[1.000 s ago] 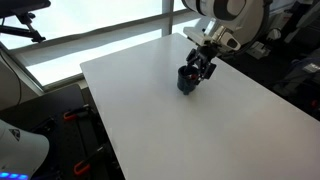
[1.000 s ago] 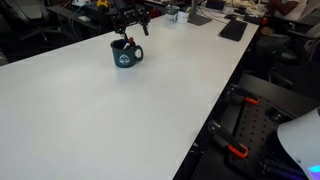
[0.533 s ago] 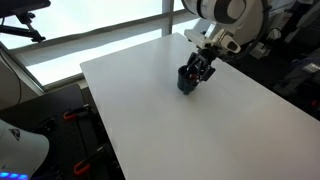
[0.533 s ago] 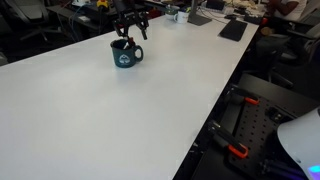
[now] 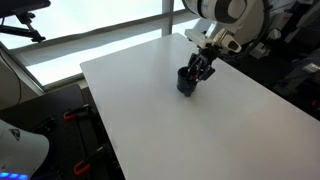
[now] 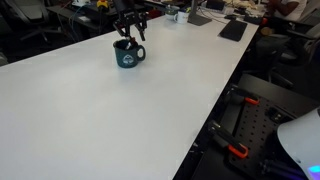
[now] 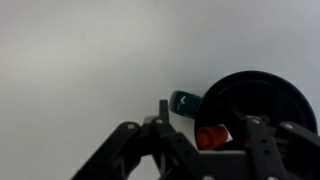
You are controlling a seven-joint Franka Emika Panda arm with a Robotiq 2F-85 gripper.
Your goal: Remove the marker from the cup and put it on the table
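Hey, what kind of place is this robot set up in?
Most likely an office or lab workspace. A large white table runs beside a wall of windows, what look like office chairs and cluttered desks stand behind it, and a robot arm reaches down to a cup.

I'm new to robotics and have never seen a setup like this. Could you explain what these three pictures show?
It is a robot arm ending in a two-finger gripper. Two pictures come from cameras standing away from the robot, each looking at the white table from a different spot. The third comes from a camera on the wrist, looking down past the gripper's own fingers. On the table stands a small dark cup. In the wrist view, a reddish bit inside the cup is probably the marker. The gripper hangs just above the cup with its jaws apart and seems to hold nothing yet.
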